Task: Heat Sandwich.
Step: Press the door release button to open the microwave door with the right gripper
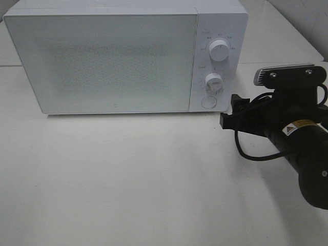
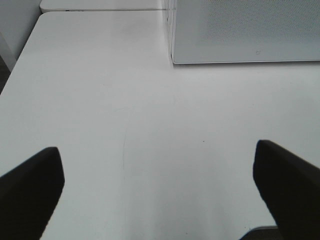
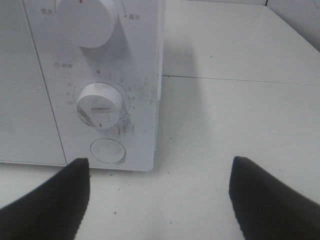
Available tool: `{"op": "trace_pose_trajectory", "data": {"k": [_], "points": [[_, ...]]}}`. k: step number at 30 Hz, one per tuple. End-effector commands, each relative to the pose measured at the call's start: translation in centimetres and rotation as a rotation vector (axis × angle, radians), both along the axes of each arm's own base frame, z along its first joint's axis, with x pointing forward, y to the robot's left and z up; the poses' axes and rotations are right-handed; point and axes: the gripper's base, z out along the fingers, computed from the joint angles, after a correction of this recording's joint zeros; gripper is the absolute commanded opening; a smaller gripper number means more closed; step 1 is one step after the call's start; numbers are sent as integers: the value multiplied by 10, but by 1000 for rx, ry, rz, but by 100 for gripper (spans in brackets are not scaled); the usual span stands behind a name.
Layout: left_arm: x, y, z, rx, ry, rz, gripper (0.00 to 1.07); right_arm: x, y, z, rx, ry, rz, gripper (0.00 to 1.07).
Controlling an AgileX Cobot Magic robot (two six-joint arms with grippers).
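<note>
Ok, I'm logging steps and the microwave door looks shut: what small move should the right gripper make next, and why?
Probably ease the right gripper up and forward onto the lower knob. Its jaws stand open just short of the control panel, the door is closed, and turning that knob may start the heating.

A plain white tabletop (image 1: 128, 179), softly and evenly lit.

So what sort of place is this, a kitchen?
Probably a robotics test bench, not a real kitchen: a white microwave sits shut on a plain white table, with a black robot arm beside its dials.
</note>
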Motion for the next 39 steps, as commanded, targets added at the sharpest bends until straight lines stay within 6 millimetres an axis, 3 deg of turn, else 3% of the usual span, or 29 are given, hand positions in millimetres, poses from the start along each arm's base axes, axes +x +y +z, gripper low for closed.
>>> {"op": "trace_pose_trajectory", "data": {"k": [1,9,19,28,39], "points": [[-1,0,1,-5,-17,2,98,3,9,-1,-2,-8,6,75],[-1,0,1,-5,-17,2,98,3,24,3,-8,-11,35,75],[-1,0,1,-5,-17,2,98,2,25,0,44,23,26,75],[-1,0,1,-5,-17,2,98,2,25,0,300,38,-56,75],[-1,0,1,-5,-17,2,98,2,26,0,810,72,-221,75]]}}
